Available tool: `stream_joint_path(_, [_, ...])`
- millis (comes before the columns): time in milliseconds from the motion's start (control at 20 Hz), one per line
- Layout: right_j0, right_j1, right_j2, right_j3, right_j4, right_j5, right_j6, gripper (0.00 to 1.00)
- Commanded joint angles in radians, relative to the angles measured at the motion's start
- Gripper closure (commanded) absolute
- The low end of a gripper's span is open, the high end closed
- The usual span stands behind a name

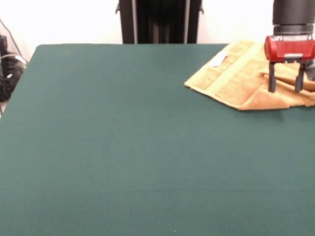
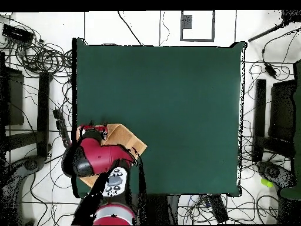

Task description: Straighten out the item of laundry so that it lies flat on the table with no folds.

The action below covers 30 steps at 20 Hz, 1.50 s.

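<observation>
The golden-orange towel (image 1: 241, 78) lies crumpled and folded over itself at the far right of the green table (image 1: 123, 147), with a smooth woven band and a small white tag (image 1: 219, 59) showing. My gripper (image 1: 285, 83) hangs over the towel's right part, its red body above and two dark fingers (image 1: 271, 81) pointing down, spread apart, tips well above the cloth with nothing between them. In the overhead view the towel (image 2: 123, 136) sits at the table's (image 2: 176, 106) lower left, largely hidden under my red arm (image 2: 94, 159).
The robot's pedestal (image 1: 160, 22) stands behind the table's far edge. Cables and dark equipment (image 1: 7, 69) lie off the left edge. In the overhead view cables and stands (image 2: 35, 65) ring the table on all sides.
</observation>
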State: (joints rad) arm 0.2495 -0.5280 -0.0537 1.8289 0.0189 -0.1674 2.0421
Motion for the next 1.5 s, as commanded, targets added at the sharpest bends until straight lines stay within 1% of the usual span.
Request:
stream_joint_path(50, [-0.392,-0.005,0.453,0.117,-0.084,0.235,0.062,0.0])
stream_joint_path(200, [-0.362,0.008,0.428,0.107,-0.109,0.15,0.095,0.0])
stream_joint_path(300, [-0.353,0.025,0.428,0.097,-0.111,0.126,0.109,0.0])
stream_joint_path(500, [-0.319,0.046,0.418,0.078,-0.083,0.115,0.134,0.0])
stream_joint_path(700, [-0.29,0.097,0.418,0.051,-0.062,0.094,0.149,0.0])
stream_joint_path(850, [-0.258,0.15,0.412,0.027,-0.061,0.04,0.163,0.0])
stream_joint_path(950, [-0.228,0.166,0.402,0.024,-0.048,0.003,0.184,0.0])
stream_joint_path(1050, [-0.197,0.16,0.392,0.03,-0.024,0.008,0.201,0.0])
stream_joint_path(1200, [-0.174,0.158,0.399,0.042,-0.008,0.02,0.215,0.0])
stream_joint_path(1350, [-0.174,0.165,0.414,0.06,-0.017,0.015,0.214,0.0])
stream_joint_path(1500, [-0.175,0.181,0.416,0.074,-0.041,-0.017,0.211,0.0])
